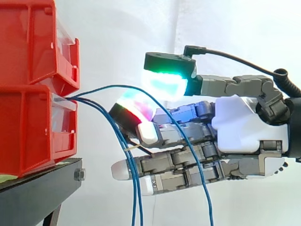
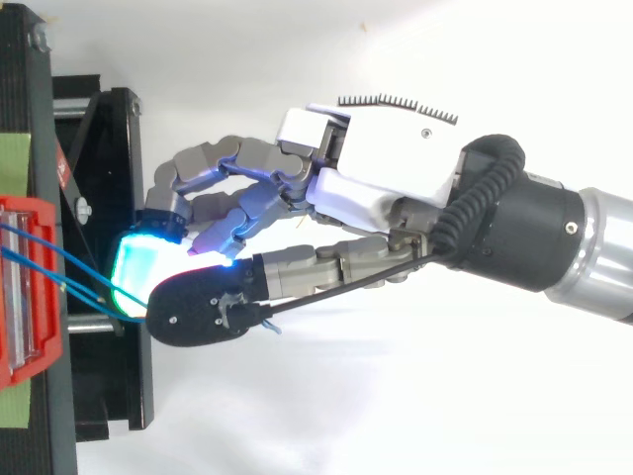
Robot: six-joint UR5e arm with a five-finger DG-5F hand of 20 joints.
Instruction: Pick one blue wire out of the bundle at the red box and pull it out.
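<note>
Wire runs free past hand's pads (image 1: 162, 84)

The red bins (image 1: 28, 94) are glossy moulded plastic with clear plastic fronts (image 1: 63, 115). The blue wires (image 1: 134, 188) wear smooth, faintly shiny insulation. The stand (image 1: 42, 182) looks like matt black metal. The hand (image 1: 244, 127) has a glossy white plastic shell. The curtain (image 1: 117, 37) is matt white cloth.

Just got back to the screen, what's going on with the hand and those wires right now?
The hand, coming in from the right, has its thumb and a fingertip near one blue wire, close to the lower red bin. That wire arcs from the bin's front past the fingers, then hangs down. The other blue wires hang loose beside it. Nothing is pulled out yet.
</note>
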